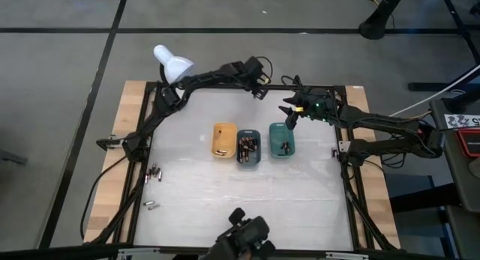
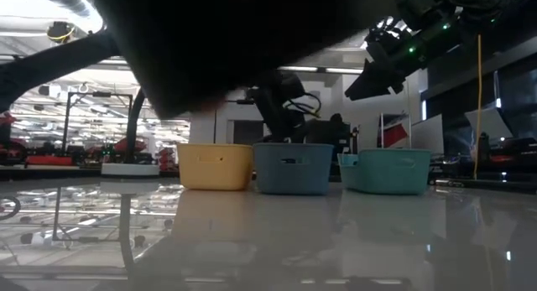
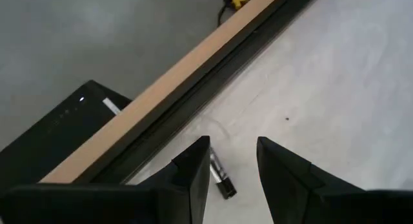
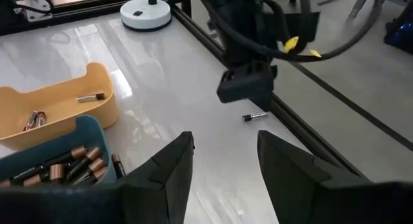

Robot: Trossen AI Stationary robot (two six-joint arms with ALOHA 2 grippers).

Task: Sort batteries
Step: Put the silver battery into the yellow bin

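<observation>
Left tool [image 1: 262, 86] hovered near the far edge of the tabletop [image 1: 300, 192], its two dark fingers [image 3: 193, 179] standing apart with nothing between them. Seen from its own wrist, a single battery [image 3: 221, 180] lay on the white surface just below and between the fingertips, untouched, close beside the dark frame rail [image 3: 193, 101] and the wooden border [image 3: 187, 62]. The right wrist view showed that same battery [image 4: 255, 116] lying just past the left tool's dark body, next to the rail.

Farther left on the tabletop, a small group of loose batteries [image 1: 155, 171] lay near the left frame edge, and another pair [image 1: 151, 205] lay nearer the front. A white lamp [image 1: 174, 64] stood at the far left corner.

At the middle stood three small trays in a row. The orange tray [image 1: 223, 140] held a few batteries, the dark teal tray [image 1: 248, 147] held many copper-topped ones, and the green tray [image 1: 282, 139] held a couple.

Right tool [image 1: 289, 114] hung over the far end of the green tray, above the tabletop, fingers [image 4: 169, 169] parted to a middling gap and carrying nothing. In the low view it hung well clear above the green tray [image 2: 390, 171].
</observation>
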